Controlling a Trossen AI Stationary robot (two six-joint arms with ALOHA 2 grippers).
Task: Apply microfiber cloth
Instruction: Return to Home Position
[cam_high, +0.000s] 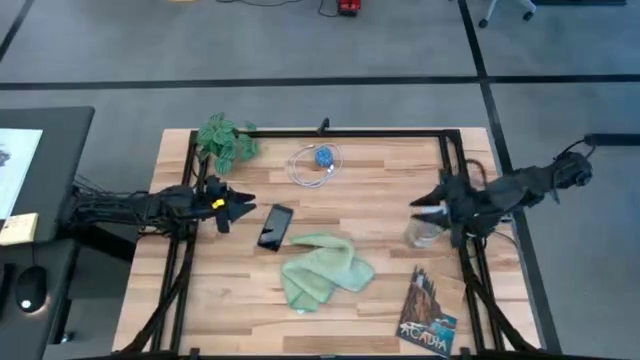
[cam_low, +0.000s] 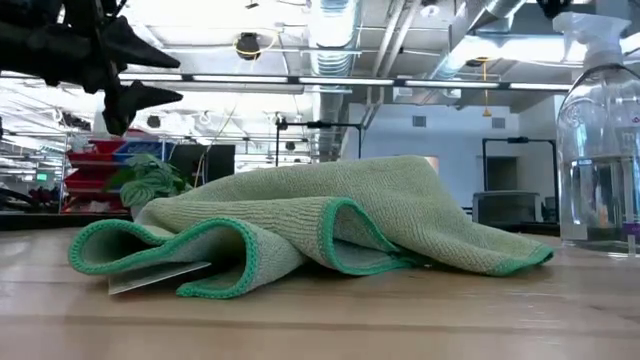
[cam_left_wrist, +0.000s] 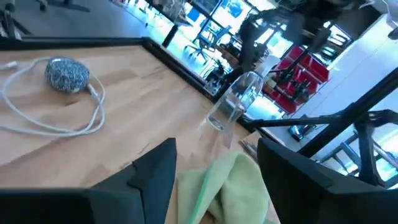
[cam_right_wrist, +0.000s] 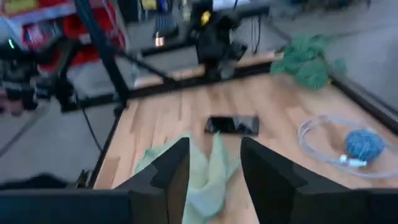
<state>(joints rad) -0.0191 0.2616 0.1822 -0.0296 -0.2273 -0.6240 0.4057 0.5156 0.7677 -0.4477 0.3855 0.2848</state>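
The pale green microfiber cloth (cam_high: 322, 268) lies crumpled in loose folds on the wooden table near its middle; the low view shows it (cam_low: 310, 225) resting on its folded edges. A black phone (cam_high: 275, 226) lies flat just left of it. My left gripper (cam_high: 243, 207) hovers open above the table, left of the phone. My right gripper (cam_high: 420, 206) hovers open at the right, over a clear spray bottle (cam_high: 424, 232). Through the left wrist view the cloth (cam_left_wrist: 227, 186) shows between the open fingers, apart from them; the right wrist view shows the cloth (cam_right_wrist: 199, 171) and phone (cam_right_wrist: 232, 125) ahead.
A coiled white cable with a blue-grey ball (cam_high: 320, 160) lies at the far middle. A leafy green plant (cam_high: 226, 140) stands at the far left corner. A booklet (cam_high: 428, 312) lies near the front right. A black frame (cam_high: 350, 132) runs along the table's edges.
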